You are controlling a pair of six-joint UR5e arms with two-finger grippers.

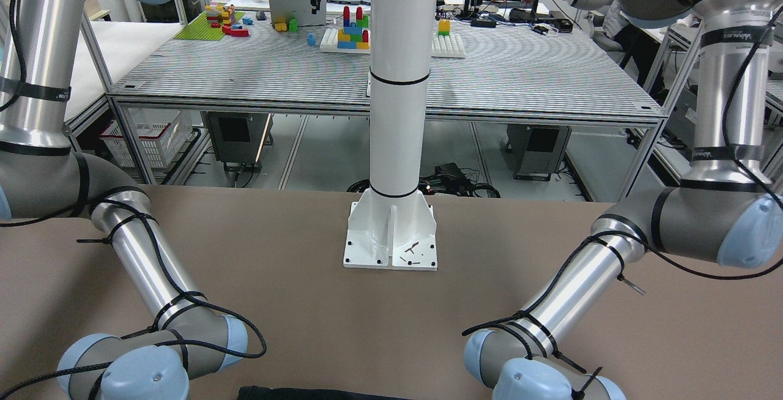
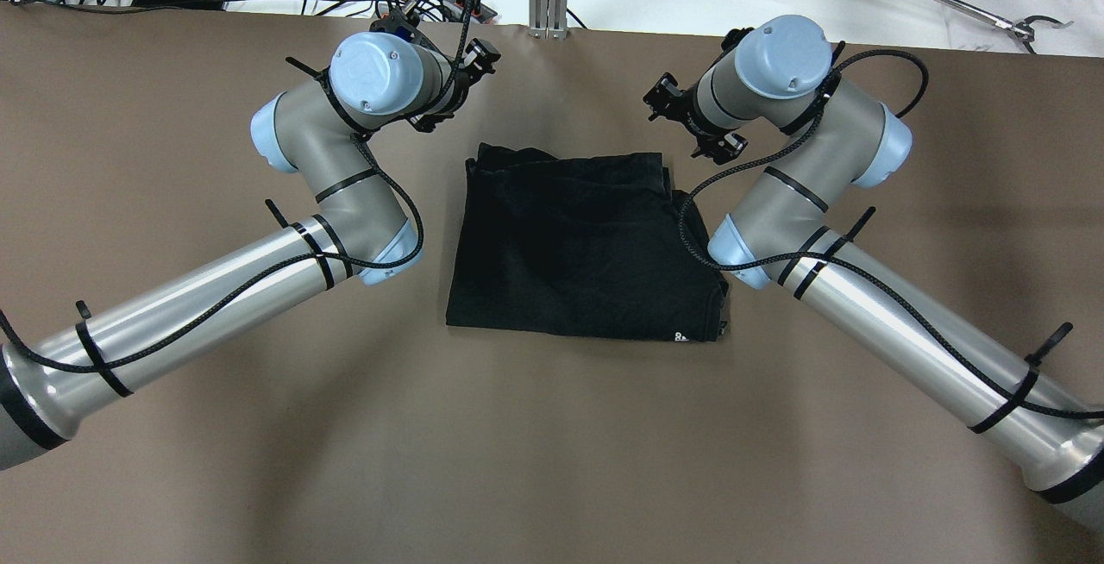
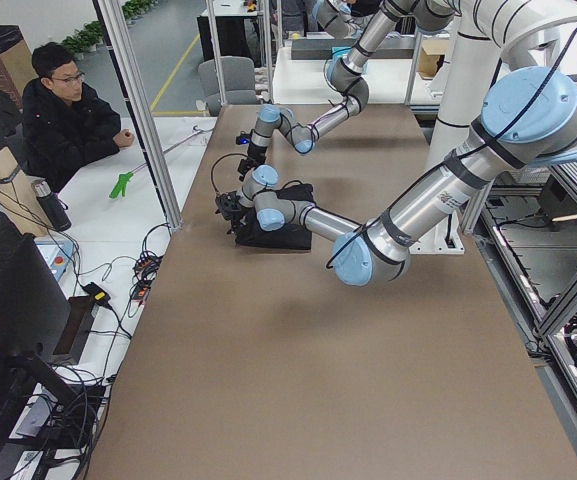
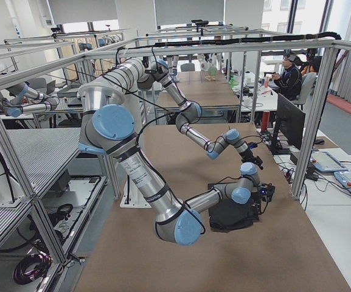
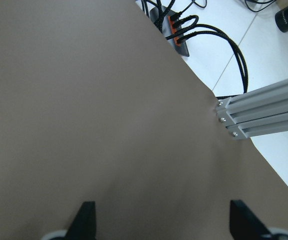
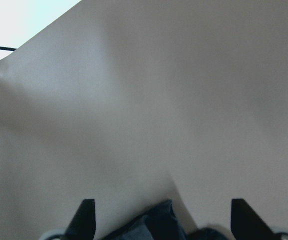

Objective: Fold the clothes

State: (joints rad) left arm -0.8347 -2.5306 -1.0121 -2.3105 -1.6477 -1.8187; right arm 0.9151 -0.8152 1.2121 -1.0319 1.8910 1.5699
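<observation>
The clothes, one black garment [image 2: 578,245], lie folded in a rough rectangle on the brown table [image 2: 552,443], between the two arms. A sliver of it shows in the front-facing view [image 1: 306,392]. My left gripper [image 2: 457,90] hovers past the garment's far left corner. The left wrist view shows it [image 5: 164,222] open and empty over bare table. My right gripper [image 2: 687,120] hovers at the far right corner. The right wrist view shows it [image 6: 163,220] open, with a corner of the garment [image 6: 156,222] just below, between the fingertips [image 6: 86,215].
A white pillar [image 1: 397,82] on a base plate [image 1: 391,247] stands at the robot's side of the table. An aluminium post [image 5: 263,107], a power strip [image 5: 176,35] and cables sit at the far edge. A seated person [image 3: 68,110] is beyond that edge.
</observation>
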